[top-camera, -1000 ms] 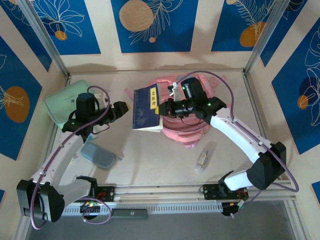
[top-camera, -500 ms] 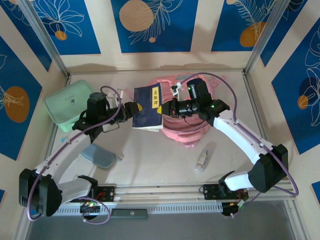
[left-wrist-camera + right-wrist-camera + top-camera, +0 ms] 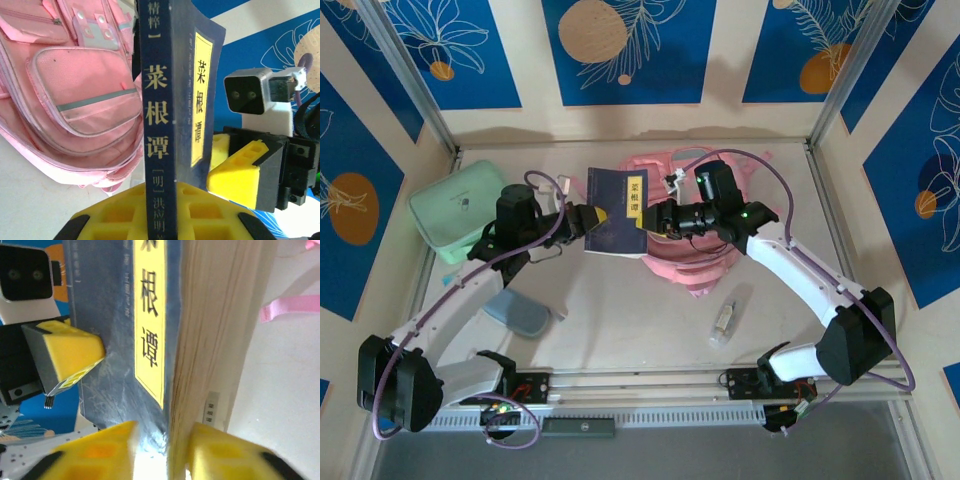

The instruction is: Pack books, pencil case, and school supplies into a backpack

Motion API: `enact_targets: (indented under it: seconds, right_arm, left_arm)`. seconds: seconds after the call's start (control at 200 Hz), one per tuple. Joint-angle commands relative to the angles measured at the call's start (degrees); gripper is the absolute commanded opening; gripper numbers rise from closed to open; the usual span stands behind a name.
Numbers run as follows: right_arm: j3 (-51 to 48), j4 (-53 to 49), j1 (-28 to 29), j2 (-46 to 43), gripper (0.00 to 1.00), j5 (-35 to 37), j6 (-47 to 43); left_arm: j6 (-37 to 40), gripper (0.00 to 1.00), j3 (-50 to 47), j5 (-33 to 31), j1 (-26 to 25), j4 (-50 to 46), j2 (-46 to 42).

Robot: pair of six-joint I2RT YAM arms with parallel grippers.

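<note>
Soft pink fabric backpack (image 3: 705, 262) lies on the tabletop (image 3: 620, 320). At its left edge is a thin navy book (image 3: 618, 212), yellow label reading 菜根谭. Left hand (image 3: 592, 215) is clenched on its spine. Right hand (image 3: 651, 218) sits slack around the page edge.

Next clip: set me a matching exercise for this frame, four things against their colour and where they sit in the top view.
Things:
1. book
2. backpack
3. pencil case
4. bottle

Descriptions:
A. clear, near right
B. pink, right of centre, towards the back
C. navy with a yellow label, centre
D. grey-blue, near left

Pairs: 1-C, 2-B, 3-D, 4-A
</note>
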Motion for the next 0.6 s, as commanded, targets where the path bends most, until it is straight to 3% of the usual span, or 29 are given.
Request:
enact_targets:
  seconds: [0.0, 0.14, 0.295, 0.48, 0.595]
  right_arm:
    - [-1.0, -3.1, -0.7, -3.0, 0.50, 0.5, -0.2]
    - [-5.4, -1.2, -5.3, -4.4, 0.76, -3.7, 6.0]
    - [-8.4, 5.9, -7.3, -3.7, 0.88, -13.0, 11.0]
    - [-11.0, 20.1, -7.4, -3.2, 0.90, -17.9, 19.0]
    - [-10.5, 20.5, -7.8, -5.0, 0.82, -17.3, 18.6]
  left_arm:
    - [-2.3, 0.00, 1.0, -0.6, -0.6, 6.2, 0.4]
    - [-6.9, 0.00, 1.1, -1.2, -1.2, 13.4, 1.9]
    - [-11.4, 0.00, 2.8, -2.0, -3.9, 21.6, 5.3]
    - [-14.1, 0.00, 5.1, -2.6, -6.7, 27.9, 9.5]
    - [-12.2, 0.00, 5.0, -3.1, -6.9, 26.0, 10.5]
